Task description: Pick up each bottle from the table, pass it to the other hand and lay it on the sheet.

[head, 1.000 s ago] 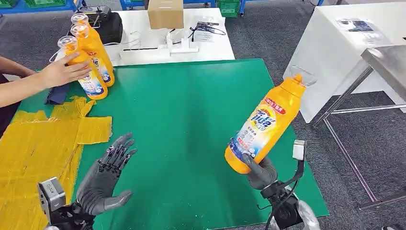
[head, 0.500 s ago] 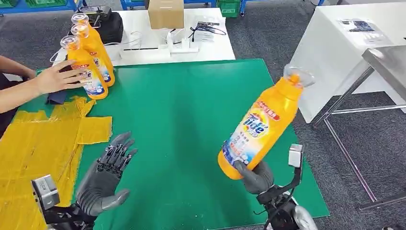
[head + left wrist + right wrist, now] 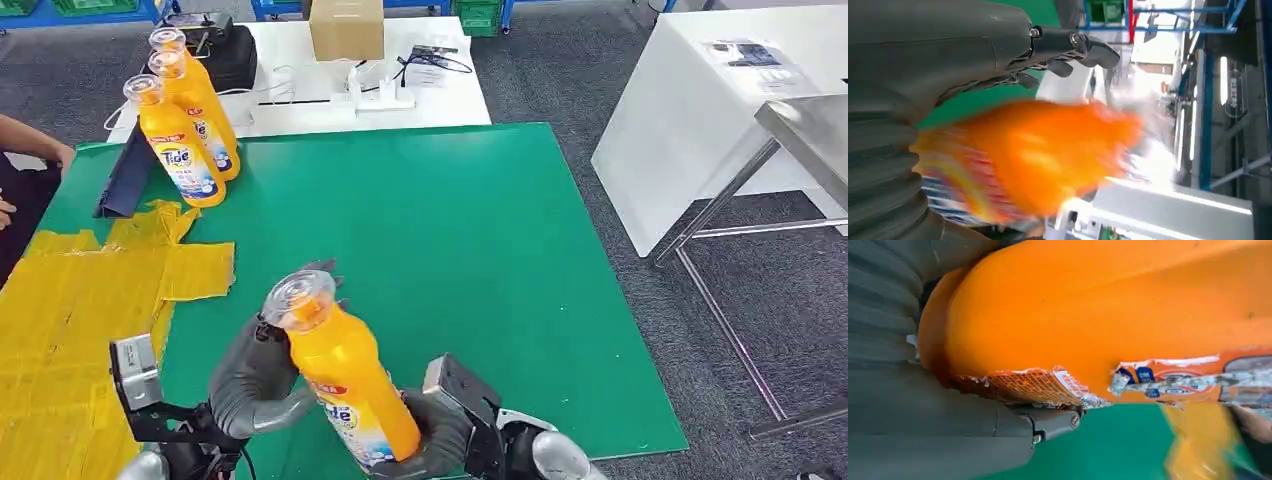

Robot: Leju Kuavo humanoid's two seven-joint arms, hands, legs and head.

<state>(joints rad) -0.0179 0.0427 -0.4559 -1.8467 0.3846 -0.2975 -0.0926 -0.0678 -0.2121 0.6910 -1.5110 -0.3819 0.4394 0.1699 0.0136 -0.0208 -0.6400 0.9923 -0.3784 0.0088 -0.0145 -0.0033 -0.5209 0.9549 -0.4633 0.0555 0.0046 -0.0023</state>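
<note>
Where right hand (image 3: 432, 440) grips bottle (image 3: 345, 380), label partly hidden.

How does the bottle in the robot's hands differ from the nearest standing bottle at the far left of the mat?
The held bottle is off the green mat, tilted with its cap toward the left hand; the standing bottle rests upright on the mat. The held one is gripped at its base by the right hand; the standing one is untouched. Both are orange with clear caps and similar labels.
</note>
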